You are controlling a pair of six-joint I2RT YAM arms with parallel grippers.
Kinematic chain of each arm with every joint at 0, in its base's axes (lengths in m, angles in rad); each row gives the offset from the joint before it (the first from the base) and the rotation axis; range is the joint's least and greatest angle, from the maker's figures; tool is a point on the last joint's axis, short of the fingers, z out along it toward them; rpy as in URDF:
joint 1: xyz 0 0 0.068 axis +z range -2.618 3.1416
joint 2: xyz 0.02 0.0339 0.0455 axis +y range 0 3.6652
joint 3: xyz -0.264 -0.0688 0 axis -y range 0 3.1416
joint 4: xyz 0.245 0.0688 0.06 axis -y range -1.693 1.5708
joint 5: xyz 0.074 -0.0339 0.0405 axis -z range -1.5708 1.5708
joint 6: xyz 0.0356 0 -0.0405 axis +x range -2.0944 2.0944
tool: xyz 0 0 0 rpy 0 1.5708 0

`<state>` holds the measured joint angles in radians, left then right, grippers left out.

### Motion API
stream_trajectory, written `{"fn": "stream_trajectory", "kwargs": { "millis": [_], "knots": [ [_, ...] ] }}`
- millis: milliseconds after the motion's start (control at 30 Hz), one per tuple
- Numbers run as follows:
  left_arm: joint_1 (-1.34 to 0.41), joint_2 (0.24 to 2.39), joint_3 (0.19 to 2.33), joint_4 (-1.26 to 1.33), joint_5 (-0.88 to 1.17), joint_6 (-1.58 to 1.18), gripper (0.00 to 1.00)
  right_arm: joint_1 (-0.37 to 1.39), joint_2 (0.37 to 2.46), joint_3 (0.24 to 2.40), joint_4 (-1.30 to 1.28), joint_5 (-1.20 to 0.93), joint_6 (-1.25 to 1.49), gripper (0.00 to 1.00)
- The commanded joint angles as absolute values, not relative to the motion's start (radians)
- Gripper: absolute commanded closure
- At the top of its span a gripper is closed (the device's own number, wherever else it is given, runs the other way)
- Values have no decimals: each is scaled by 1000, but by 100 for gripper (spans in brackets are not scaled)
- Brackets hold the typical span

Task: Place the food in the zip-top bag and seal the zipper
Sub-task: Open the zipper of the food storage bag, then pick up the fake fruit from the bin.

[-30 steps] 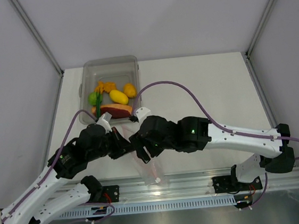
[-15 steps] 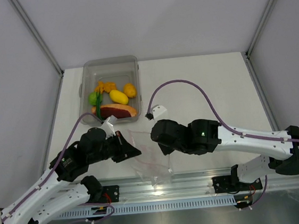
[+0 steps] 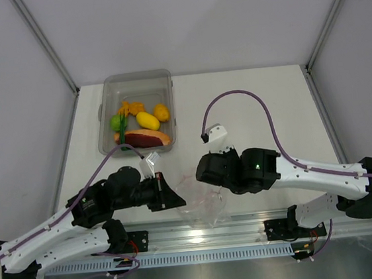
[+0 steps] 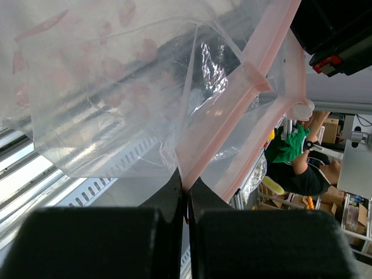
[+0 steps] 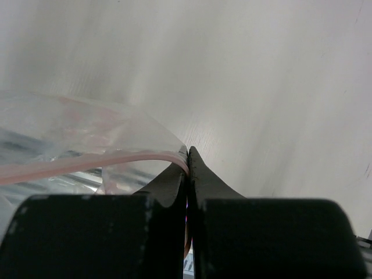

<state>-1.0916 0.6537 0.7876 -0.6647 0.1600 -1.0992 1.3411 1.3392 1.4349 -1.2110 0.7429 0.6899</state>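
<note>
My left gripper [image 4: 186,189] is clamped on the pink zipper [image 4: 218,128] of the zip-top bag [image 3: 203,207]. My right gripper [image 5: 187,165] pinches the same strip at another point. The bag sits crumpled between both grippers, at the near edge of the table [image 3: 268,97]. The food [image 3: 147,121] lies in the grey bin [image 3: 136,79], well apart from the bag.

**Bag cut off at frame edges, right fingertips masked from above**

In the left wrist view, the zip-top bag [image 4: 116,99] is cut off at the top and left edges. The zipper [image 4: 232,122] is lost where it is pinched by the left gripper [image 4: 186,185]. In the right wrist view, the bag pinched by the right gripper [image 5: 187,158] is cut off at the left edge. From above, the right gripper's fingertips are masked by the wrist, and the bag's outline can barely be made out.
</note>
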Motion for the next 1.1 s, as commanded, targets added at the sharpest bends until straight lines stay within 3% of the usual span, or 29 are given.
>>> {"fn": "stream_trajectory", "kwargs": {
  "millis": [0,267,467,500,533,600,633,767,800,1067],
  "knots": [
    [-1114,655,785,-621,143,-1106,100,1362,1289,1493,-1293,850,773,100],
    [-1115,839,902,-509,230,-1016,97,1391,1177,1512,-1304,845,802,100],
    [-1112,1072,1184,-598,236,-876,83,1371,1193,1624,-1521,952,887,100],
    [-1112,1100,1216,-624,209,-846,78,1367,1193,1632,-1522,954,876,100],
    [-1112,1121,1248,-702,183,-839,65,1358,1193,1647,-1523,956,871,100],
    [-1111,1149,1336,-771,117,-842,51,1338,1190,1655,-1520,965,880,100],
    [-1111,1141,1350,-791,59,-844,37,1335,1193,1658,-1517,969,881,100],
    [-1098,1020,1298,-844,-67,-841,4,1301,1250,1663,-1502,997,842,100],
    [-1094,968,1284,-854,-80,-836,1,1283,1264,1660,-1493,1000,824,100],
    [-1000,822,1232,-1080,-218,-830,1,1172,1434,1534,-1217,972,661,100]
  ]
}}
